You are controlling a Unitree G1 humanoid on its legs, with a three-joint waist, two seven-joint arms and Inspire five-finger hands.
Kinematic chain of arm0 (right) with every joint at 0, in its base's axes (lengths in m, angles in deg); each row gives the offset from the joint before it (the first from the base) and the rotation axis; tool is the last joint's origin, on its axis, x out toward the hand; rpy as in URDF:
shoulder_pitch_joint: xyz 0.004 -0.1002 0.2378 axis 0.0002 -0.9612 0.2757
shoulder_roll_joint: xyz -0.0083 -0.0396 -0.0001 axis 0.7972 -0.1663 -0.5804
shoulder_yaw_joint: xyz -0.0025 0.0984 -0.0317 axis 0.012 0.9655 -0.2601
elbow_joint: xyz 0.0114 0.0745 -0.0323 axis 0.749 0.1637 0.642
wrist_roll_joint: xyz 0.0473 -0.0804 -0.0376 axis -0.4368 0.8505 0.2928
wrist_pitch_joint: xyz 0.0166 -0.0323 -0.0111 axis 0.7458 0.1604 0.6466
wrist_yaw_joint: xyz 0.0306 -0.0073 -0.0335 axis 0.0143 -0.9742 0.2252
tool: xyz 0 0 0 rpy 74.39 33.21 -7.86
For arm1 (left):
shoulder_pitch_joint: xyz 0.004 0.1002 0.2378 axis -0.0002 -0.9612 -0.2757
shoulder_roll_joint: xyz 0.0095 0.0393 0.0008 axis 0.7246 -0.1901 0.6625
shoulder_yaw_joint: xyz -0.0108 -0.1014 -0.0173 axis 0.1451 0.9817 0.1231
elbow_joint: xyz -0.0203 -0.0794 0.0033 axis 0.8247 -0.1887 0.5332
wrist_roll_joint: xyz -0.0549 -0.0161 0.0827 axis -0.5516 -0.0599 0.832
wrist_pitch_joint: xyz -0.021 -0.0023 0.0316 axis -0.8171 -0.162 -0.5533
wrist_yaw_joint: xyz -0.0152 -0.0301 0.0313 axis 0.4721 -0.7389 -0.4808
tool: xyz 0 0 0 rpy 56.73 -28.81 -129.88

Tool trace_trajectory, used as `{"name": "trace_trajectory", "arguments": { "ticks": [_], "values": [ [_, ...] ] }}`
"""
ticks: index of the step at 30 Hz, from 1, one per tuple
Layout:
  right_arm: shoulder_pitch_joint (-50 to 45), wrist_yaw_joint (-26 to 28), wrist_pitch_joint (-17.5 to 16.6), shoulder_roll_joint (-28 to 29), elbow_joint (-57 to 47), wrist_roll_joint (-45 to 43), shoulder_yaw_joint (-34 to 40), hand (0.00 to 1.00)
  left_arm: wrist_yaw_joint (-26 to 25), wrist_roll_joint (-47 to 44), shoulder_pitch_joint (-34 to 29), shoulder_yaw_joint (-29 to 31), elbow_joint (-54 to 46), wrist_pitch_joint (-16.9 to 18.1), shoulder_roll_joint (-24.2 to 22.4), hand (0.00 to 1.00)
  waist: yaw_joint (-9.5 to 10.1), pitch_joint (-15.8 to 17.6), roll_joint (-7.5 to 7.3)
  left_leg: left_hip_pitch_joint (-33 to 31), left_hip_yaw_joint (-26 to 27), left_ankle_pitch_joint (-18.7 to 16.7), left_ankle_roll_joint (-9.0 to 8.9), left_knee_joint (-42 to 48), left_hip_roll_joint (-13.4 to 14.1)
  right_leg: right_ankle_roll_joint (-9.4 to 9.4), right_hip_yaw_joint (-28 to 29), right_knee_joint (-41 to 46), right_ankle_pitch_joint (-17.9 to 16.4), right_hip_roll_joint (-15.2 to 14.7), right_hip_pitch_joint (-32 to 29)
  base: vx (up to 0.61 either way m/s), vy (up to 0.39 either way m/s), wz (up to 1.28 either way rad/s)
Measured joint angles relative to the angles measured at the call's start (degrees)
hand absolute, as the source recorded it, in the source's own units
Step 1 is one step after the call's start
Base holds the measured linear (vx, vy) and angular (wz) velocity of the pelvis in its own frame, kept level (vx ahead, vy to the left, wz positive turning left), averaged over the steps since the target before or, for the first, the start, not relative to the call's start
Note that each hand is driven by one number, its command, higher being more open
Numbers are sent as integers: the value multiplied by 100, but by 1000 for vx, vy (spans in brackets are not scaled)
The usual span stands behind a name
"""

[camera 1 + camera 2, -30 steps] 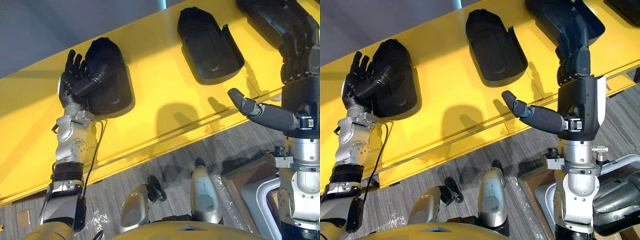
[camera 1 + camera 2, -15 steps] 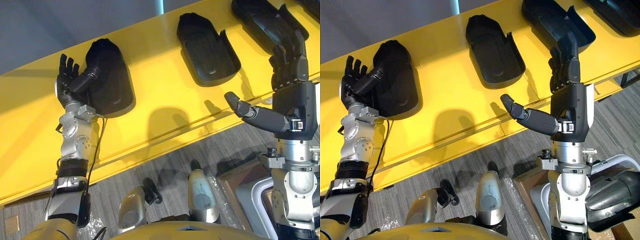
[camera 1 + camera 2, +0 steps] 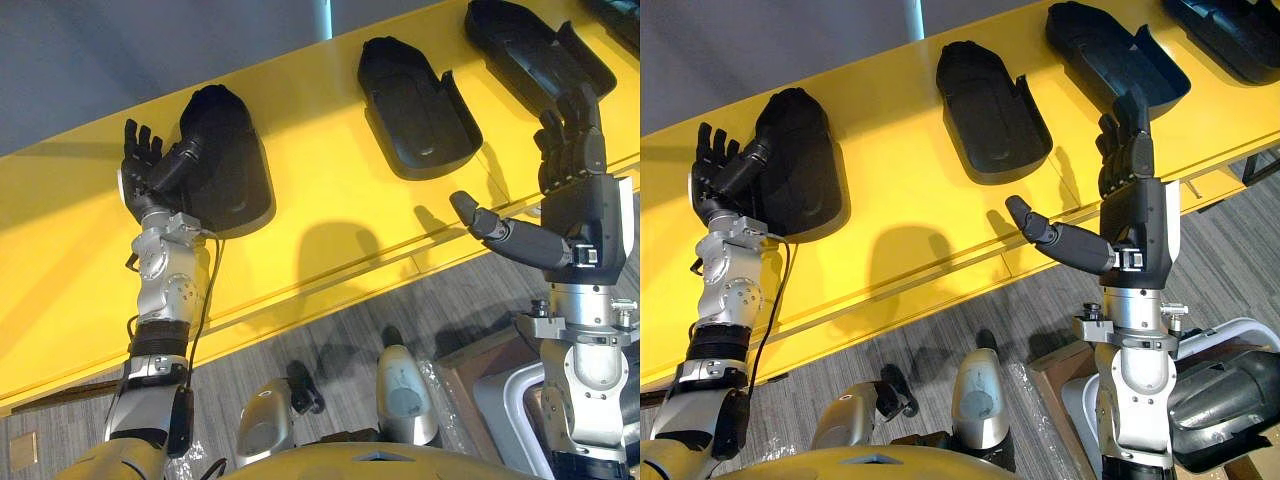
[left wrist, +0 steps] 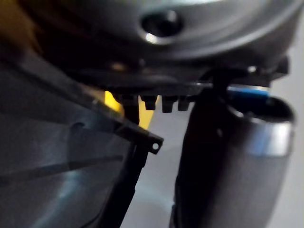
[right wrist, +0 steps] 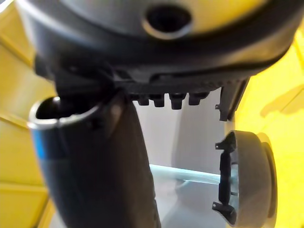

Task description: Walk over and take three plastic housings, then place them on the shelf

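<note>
Four plastic housings [image 3: 990, 95] line the yellow shelf [image 3: 910, 210]. The left hand [image 3: 715, 180], fingers straight, reaches its thumb over the leftmost housing [image 3: 805, 175]. The right hand [image 3: 1135, 210] is spread wide at the front edge.

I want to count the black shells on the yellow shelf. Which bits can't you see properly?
Right eye view: the far-right black plastic housing is cut off by the picture's corner.
Left eye view: the dark left hand covers one side of the leftmost black housing.
Left wrist view: that housing's rim is blurred.
</note>
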Motion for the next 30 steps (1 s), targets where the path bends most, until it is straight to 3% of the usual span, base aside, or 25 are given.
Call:
{"name": "trace_trajectory", "arguments": {
  "ticks": [22, 30],
  "values": [
    [-13, -90, -1, 129, 7, 6, -30, 100, -153, 72, -112, -116, -429, -120, -225, 100, 15, 2, 3, 49, -63, 24, 24, -71, -47, 0, -70, -70, 0, -28, 95, 2, 4, 1],
    [-15, 656, -86, 129, 10, -140, -108, 100, -151, 72, -138, -145, -429, -145, -386, 100, 24, 8, 15, 163, -116, 27, 32, -113, -93, -2, -129, -107, -7, -69, 253, 0, 6, 2]
  ]
}}
